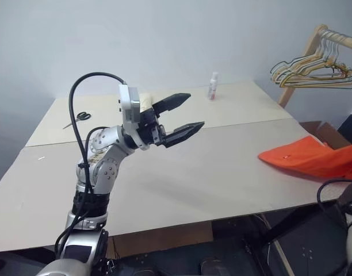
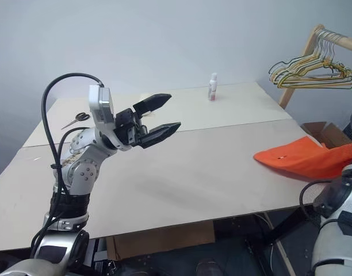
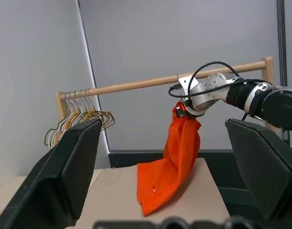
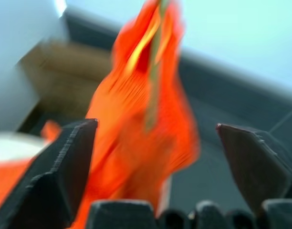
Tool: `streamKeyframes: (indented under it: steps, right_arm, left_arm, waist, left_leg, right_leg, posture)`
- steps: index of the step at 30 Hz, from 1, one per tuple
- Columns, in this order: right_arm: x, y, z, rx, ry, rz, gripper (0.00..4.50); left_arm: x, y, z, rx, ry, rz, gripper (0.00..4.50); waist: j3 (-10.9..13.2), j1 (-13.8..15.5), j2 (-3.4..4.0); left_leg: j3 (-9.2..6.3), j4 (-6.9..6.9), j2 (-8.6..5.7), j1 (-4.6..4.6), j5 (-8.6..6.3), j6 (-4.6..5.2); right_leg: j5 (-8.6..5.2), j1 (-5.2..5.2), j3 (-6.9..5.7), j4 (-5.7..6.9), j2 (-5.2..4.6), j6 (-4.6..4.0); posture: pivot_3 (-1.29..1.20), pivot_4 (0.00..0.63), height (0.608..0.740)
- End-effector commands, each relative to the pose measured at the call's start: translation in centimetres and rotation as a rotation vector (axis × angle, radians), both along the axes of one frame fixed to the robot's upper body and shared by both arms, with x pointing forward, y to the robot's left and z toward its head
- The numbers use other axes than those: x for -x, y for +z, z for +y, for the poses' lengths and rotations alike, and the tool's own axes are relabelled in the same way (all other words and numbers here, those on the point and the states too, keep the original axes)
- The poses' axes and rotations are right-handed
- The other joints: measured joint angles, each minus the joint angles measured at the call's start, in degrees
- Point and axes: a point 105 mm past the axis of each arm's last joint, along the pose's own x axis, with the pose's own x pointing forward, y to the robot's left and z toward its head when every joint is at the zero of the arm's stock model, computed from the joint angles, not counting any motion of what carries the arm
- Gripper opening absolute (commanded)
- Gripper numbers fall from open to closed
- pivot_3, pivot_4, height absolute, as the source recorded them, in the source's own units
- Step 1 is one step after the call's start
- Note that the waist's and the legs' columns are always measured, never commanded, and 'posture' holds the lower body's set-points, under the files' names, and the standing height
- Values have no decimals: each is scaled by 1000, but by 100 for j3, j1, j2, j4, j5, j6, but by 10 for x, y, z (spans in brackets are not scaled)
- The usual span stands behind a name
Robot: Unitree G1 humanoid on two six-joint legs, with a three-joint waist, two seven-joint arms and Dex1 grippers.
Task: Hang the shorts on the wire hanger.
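The bright orange shorts point(image 1: 314, 158) lie bunched at the table's right edge. In the left wrist view the shorts point(image 3: 172, 167) hang in a long drape from the end of my right arm down to the table. In the right wrist view my right gripper point(image 4: 155, 124) stands open, fingers far apart, with the blurred shorts point(image 4: 136, 119) in front of them. A thin olive-grey wire point(image 4: 154, 71), seemingly the wire hanger, runs through the cloth's top. My left gripper point(image 1: 196, 110) is open and empty, raised above the table's middle left.
A wooden rack rail point(image 3: 136, 86) carries a bunch of coloured hangers point(image 1: 314, 72) at the far right. On the beige table point(image 1: 193, 172) stand a small white bottle point(image 1: 213, 86) at the back and scissors point(image 1: 78, 118) at the far left.
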Motion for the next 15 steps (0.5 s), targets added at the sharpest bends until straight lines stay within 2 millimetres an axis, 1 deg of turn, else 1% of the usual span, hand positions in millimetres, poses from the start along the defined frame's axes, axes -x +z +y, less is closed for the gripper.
streamKeyframes:
  steps: [1,2,4,6,8,10,12,14,15]
  right_arm:
    - [8,48,22,282,-58,-15,4468]
    - [8,56,30,358,-62,-12,4468]
    - [6,62,42,448,-48,2,4468]
    - [-5,69,62,618,6,34,4468]
    - [-21,70,89,778,106,57,4468]
    - [-32,67,107,849,201,71,4468]
    - [-46,59,128,879,346,73,4468]
    - [-54,51,143,904,431,87,4468]
    - [-59,44,153,911,509,99,4468]
  left_arm:
    - [5,8,2,13,-3,-36,4500]
    - [4,8,2,15,-1,-35,4500]
    - [4,8,3,16,2,-33,4500]
    - [2,6,4,9,18,-25,4500]
    - [-1,3,7,-8,45,-11,4500]
    - [-4,1,10,-23,70,1,4500]
    - [-9,-5,17,-55,116,23,4500]
    - [-13,-9,23,-79,154,32,4500]
    - [-15,-13,27,-102,177,44,4500]
  waist:
    - [-1,-3,1]
    - [-1,-4,1]
    - [-1,-5,1]
    - [-1,3,1]
    - [-1,0,1]
    - [-1,-20,1]
    - [-1,-24,1]
    - [-1,-19,1]
    - [-1,-10,1]
  left_leg:
    - [0,0,2,1,0,0]
    - [-1,1,1,1,0,0]
    - [-1,3,2,1,0,0]
    - [-1,4,0,0,0,-1]
    - [-2,4,0,1,0,0]
    - [-1,4,0,3,0,-1]
    - [-1,3,0,5,1,-1]
    - [-4,2,0,6,1,-1]
    - [-5,3,-1,6,1,-1]
  right_leg:
    - [0,0,0,1,1,0]
    - [0,-1,1,3,1,0]
    - [0,-2,1,5,0,1]
    - [1,-2,1,4,0,2]
    - [1,-2,0,3,0,2]
    - [1,-3,2,4,0,3]
    - [2,-3,2,4,2,3]
    - [2,-3,0,5,4,3]
    - [2,-3,0,5,4,3]
  posture:
    - [-77,0,740]
    - [-75,0,740]
    - [-75,0,740]
    - [-69,0,740]
    - [-68,0,740]
    - [-64,0,740]
    - [-50,0,740]
    - [-35,0,740]
    - [-12,0,740]
